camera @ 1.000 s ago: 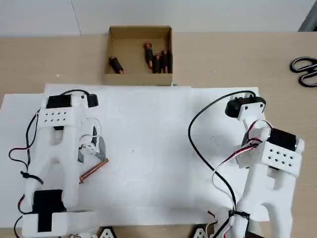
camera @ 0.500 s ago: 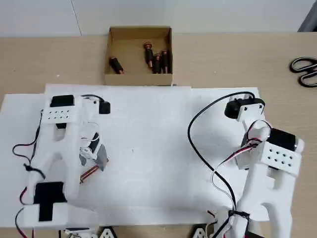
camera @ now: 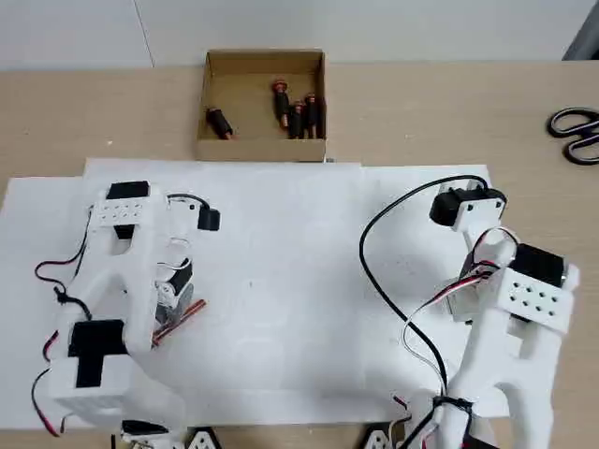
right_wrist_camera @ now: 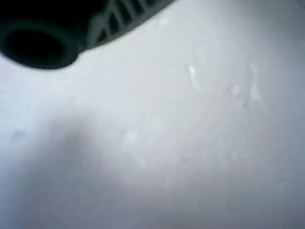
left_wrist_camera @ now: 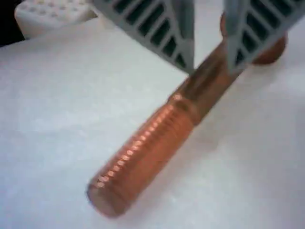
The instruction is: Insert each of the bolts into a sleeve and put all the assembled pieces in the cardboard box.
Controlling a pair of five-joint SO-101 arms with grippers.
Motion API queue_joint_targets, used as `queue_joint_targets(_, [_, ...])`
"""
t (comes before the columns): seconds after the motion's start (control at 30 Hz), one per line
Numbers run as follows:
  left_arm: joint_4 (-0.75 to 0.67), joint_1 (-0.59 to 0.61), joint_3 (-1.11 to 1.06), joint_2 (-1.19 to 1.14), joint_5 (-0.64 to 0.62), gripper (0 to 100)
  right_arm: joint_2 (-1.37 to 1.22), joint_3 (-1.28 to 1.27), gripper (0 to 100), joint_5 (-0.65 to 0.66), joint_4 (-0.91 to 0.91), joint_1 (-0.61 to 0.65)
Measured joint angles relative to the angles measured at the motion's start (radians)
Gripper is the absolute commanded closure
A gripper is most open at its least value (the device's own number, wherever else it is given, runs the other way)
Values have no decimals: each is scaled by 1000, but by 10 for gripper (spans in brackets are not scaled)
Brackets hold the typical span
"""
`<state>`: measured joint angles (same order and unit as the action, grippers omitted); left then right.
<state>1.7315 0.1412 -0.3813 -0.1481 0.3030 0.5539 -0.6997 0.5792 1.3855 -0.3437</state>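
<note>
Four dark assembled pieces (camera: 298, 119) lie in one cardboard box (camera: 262, 148), far centre. One copper bolt (left_wrist_camera: 143, 157), threaded with smooth shank, lies under the open left gripper (left_wrist_camera: 209, 71) near left on one white sheet (camera: 299, 281) (right gripper (right_wrist_camera: 119, 24): grip indeterminable).

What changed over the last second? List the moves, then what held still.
The left arm swung its wrist toward the right arm and back toward its own base; the left gripper moved, open, over the threaded copper bolt, which barely shifted on the white sheet. Unchanged: right arm, brown cardboard box, its four assembled pieces.
</note>
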Motion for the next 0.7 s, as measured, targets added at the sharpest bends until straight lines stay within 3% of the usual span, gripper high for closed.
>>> queue_joint_targets(0.3, [0, 0, 0, -9, 0, 961, 0, 0, 995, 0, 0, 0])
queue_joint_targets(0.5, [-6, 5, 0, -17, 0, 878, 0, 0, 995, 0, 0, 0])
queue_joint_targets(0.7, [-9, 5, -2, -26, 0, 874, 0, 0, 995, 0, 0, 0])
